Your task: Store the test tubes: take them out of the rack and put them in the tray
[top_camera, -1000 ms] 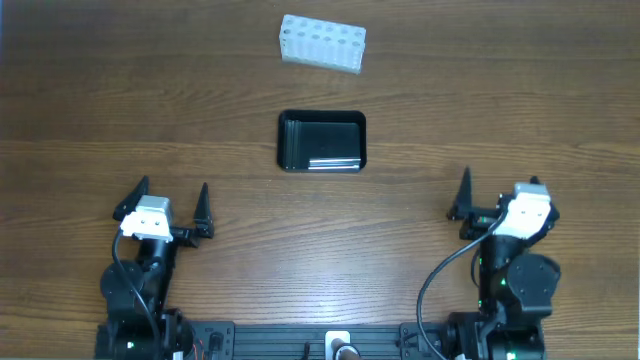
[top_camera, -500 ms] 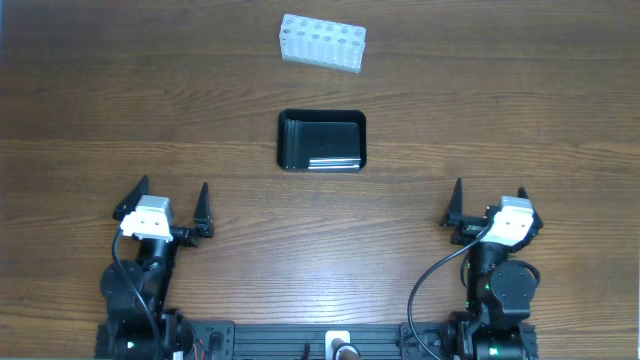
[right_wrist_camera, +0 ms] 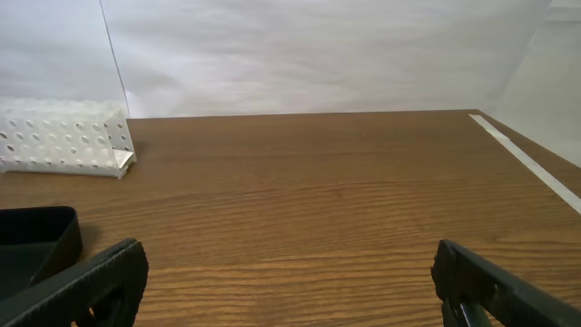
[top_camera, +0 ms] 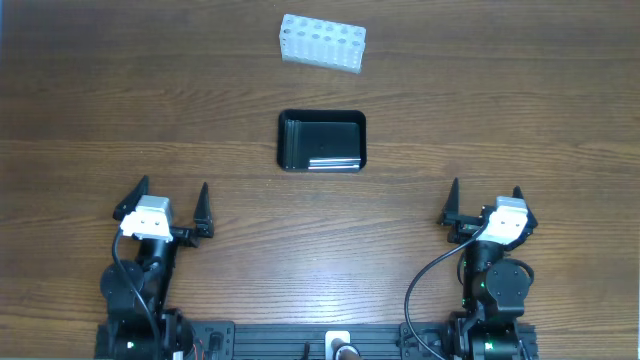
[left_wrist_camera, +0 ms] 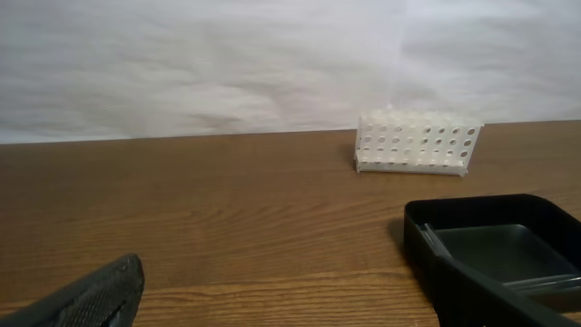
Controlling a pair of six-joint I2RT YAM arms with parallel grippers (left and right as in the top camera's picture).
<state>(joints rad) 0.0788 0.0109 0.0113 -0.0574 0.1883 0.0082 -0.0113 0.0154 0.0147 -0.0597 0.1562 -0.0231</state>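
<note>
Two task items sit well apart from your arms: the rack (top_camera: pixel 322 44) farthest out, the tray (top_camera: pixel 283 140) nearer, with what look like clear tubes (top_camera: pixel 335 163) inside. Your right gripper (top_camera: pixel 487 188) has drawn back toward its base, while the left gripper (top_camera: pixel 172 187) has not moved. Both are spread wide, holding and touching nothing. Judgement: storage looks finished.
</note>
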